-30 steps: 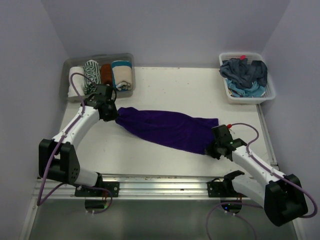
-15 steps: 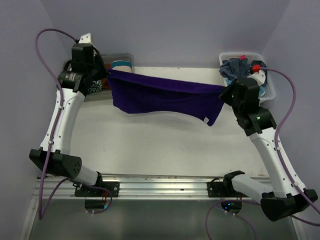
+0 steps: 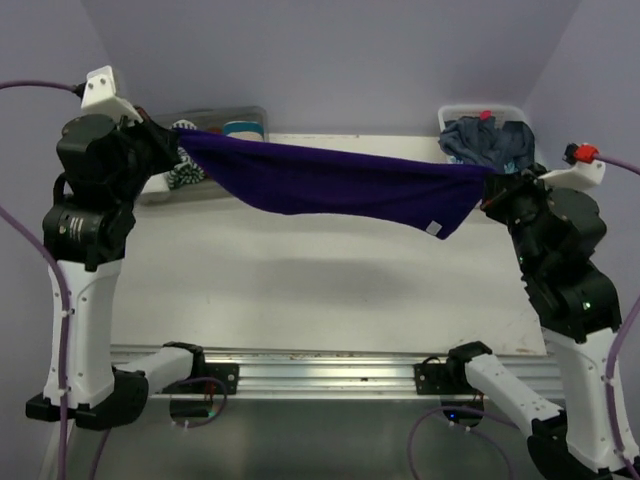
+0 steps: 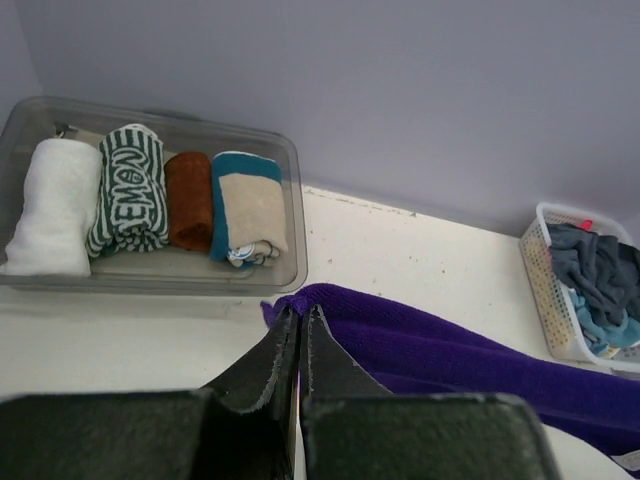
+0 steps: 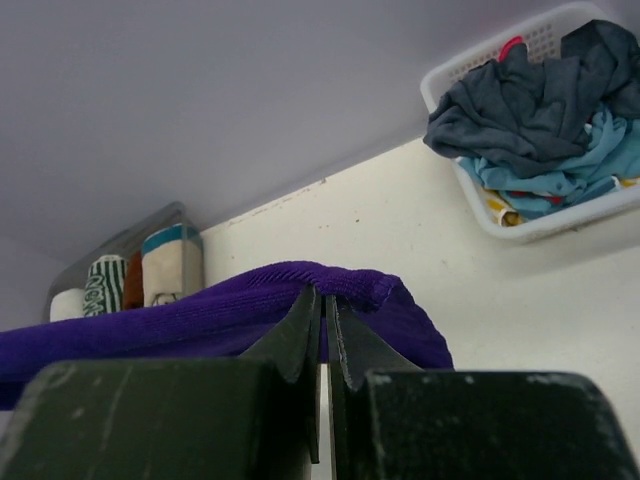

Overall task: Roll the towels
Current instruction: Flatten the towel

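A deep purple towel [image 3: 330,183] hangs stretched in the air above the table, sagging in the middle, a white tag near its right lower corner. My left gripper [image 3: 180,140] is shut on its left corner [image 4: 300,303], high at the back left. My right gripper [image 3: 487,185] is shut on its right corner [image 5: 335,285], high at the right. Several rolled towels, white [image 4: 55,205], green-patterned [image 4: 127,200], rust-brown [image 4: 188,198] and cream-and-teal [image 4: 245,205], lie side by side in the clear tub. Crumpled navy and light blue towels [image 5: 540,120] fill the lattice basket.
The clear plastic tub [image 3: 250,116] stands at the back left corner, partly hidden behind the left arm. The white lattice basket [image 3: 470,108] stands at the back right. The white table [image 3: 320,290] lies below the hanging towel. Purple walls close in the back and sides.
Both arms have lifted the purple towel off the table and raised it high, pulling its corners apart so it now hangs spread between them.
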Robot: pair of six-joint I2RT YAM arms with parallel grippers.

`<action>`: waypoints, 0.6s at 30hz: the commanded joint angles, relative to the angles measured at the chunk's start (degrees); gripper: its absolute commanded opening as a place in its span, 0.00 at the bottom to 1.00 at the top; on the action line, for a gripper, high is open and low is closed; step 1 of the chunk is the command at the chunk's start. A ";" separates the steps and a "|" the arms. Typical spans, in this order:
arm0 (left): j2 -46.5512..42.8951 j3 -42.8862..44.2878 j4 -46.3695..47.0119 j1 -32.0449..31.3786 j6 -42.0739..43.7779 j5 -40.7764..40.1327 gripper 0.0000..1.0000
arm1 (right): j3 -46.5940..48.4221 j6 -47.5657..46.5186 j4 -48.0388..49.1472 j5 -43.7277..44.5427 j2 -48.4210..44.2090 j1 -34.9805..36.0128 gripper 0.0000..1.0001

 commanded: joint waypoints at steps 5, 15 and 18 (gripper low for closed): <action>-13.18 -1.20 -9.10 0.54 0.83 -1.65 0.00 | 7.93 -2.60 -17.28 1.39 -8.58 -0.12 0.00; -10.58 -18.58 -10.53 0.45 -0.85 -4.46 0.00 | -8.47 -1.81 -14.78 0.70 -9.03 -0.12 0.00; -4.69 -25.17 -7.63 0.45 0.12 -2.45 0.00 | -15.07 -2.51 -7.40 1.48 -4.38 -0.12 0.00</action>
